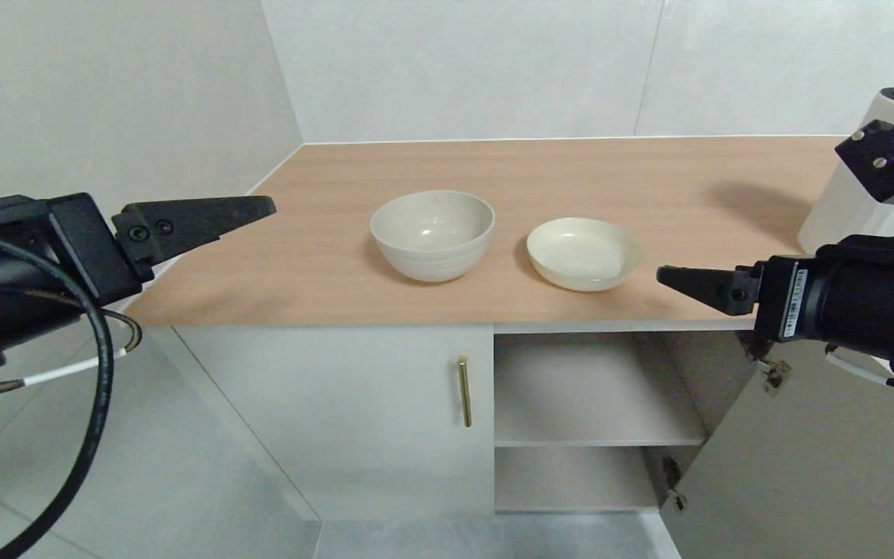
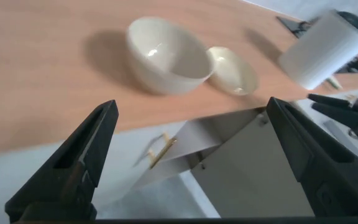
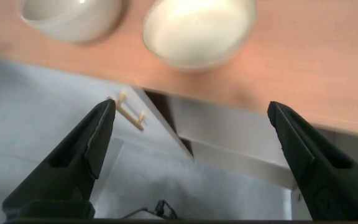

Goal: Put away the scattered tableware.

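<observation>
Left pincer [image 2: 190,104] and right pincer [image 3: 191,107] agape; deep bowl [image 1: 432,233], shallow bowl [image 1: 583,252]: two on wooden bench [image 1: 649,171]; white walls [image 1: 455,62].

The counter [image 1: 571,171] looks matt wood-grain; deep bowl [image 1: 432,233] and shallow bowl [image 1: 583,252] glossy ceramic; handle [image 1: 463,391] brass-like metal.

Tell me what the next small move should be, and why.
Probably move the open right gripper forward to the rim of the shallow cream ceramic dish: it is the nearest piece, sits near the wooden counter's front edge above the open cupboard shelf, and the gripper holds nothing.
</observation>
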